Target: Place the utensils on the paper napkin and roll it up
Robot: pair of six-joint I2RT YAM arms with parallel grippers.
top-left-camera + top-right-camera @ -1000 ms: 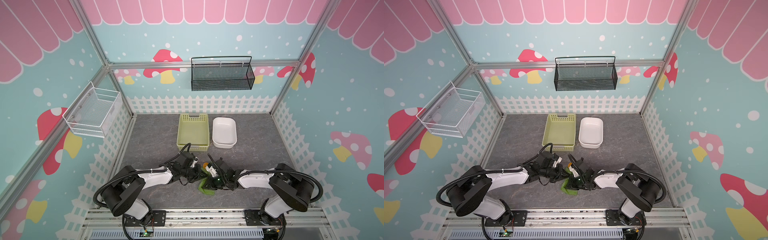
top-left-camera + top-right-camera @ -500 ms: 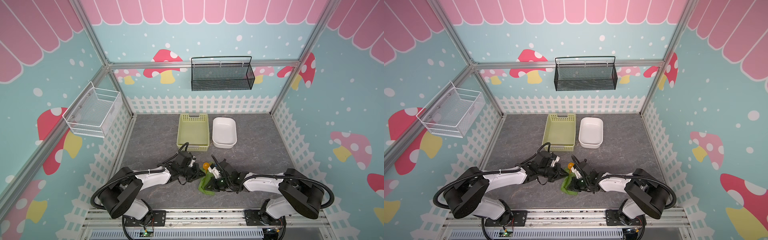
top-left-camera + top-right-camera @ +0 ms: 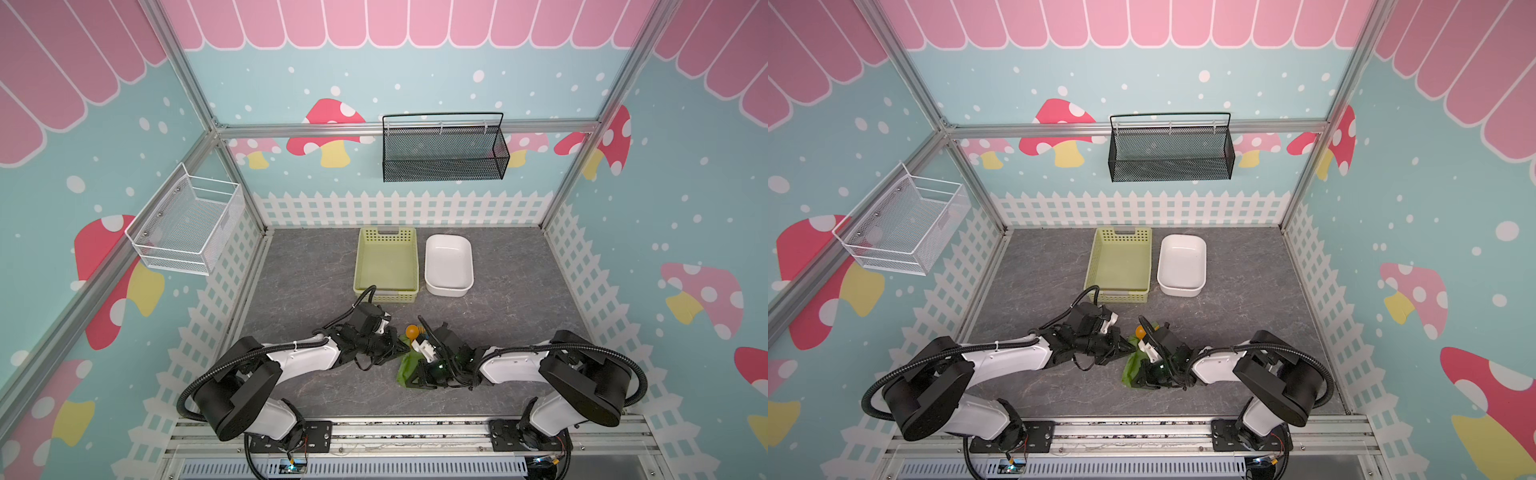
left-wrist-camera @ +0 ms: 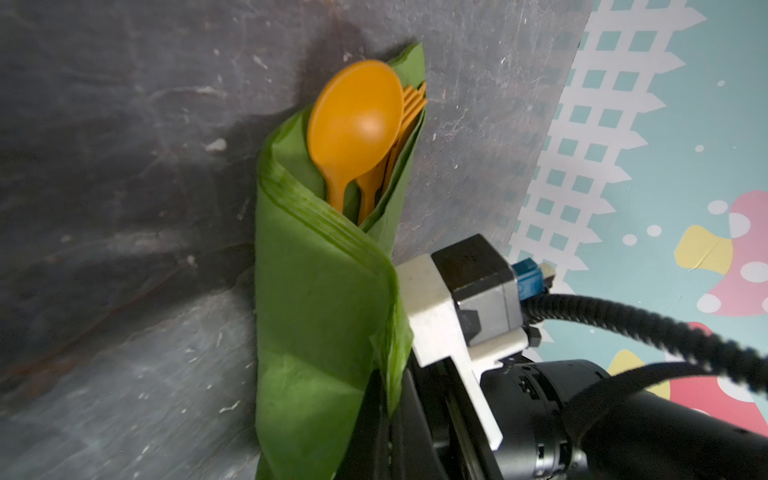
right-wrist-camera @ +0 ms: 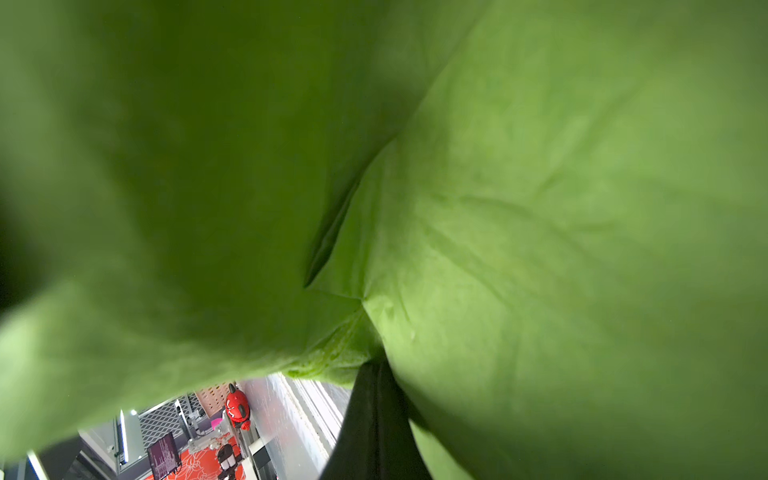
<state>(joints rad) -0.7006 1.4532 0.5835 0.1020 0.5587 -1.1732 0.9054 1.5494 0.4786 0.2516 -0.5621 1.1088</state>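
The green paper napkin [image 4: 316, 316] lies on the grey table, wrapped into a loose cone around the orange utensils. A spoon bowl [image 4: 355, 124] and fork tines [image 4: 413, 99] stick out of its open end. In both top views the napkin [image 3: 406, 368] [image 3: 1130, 370] sits between the two arms, the spoon bowl [image 3: 412, 331] at its far end. My left gripper [image 4: 388, 419] [image 3: 400, 345] is shut on a napkin edge. My right gripper [image 5: 374, 374] [image 3: 417, 376] is shut on the napkin near its front end, and green paper fills its wrist view.
A pale yellow-green basket [image 3: 386, 266] and a white dish [image 3: 449, 266] stand side by side behind the arms. A black mesh basket [image 3: 444, 153] hangs on the back wall and a white wire basket [image 3: 187, 224] on the left wall. White fencing edges the table.
The right arm's gripper shifted slightly toward the napkin's front end. The spoon bowl came further into view past the napkin's far end. The left arm hardly moved.
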